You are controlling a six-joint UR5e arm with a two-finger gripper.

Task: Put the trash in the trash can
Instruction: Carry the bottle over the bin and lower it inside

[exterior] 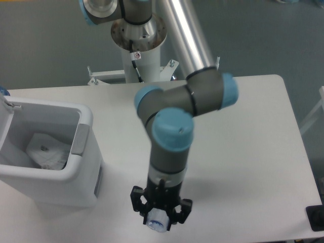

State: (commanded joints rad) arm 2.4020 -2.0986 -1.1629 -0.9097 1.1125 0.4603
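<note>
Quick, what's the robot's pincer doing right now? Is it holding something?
Pincer: closed on the bottle, lifted off the table.

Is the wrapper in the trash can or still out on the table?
In. The crumpled white wrapper lies at the bottom of the trash can.

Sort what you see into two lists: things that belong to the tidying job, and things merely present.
Belongs to the job:
gripper, holding the bottle
wrapper, inside the bin
trash can

Merely present:
table
dark object at the right edge
</note>
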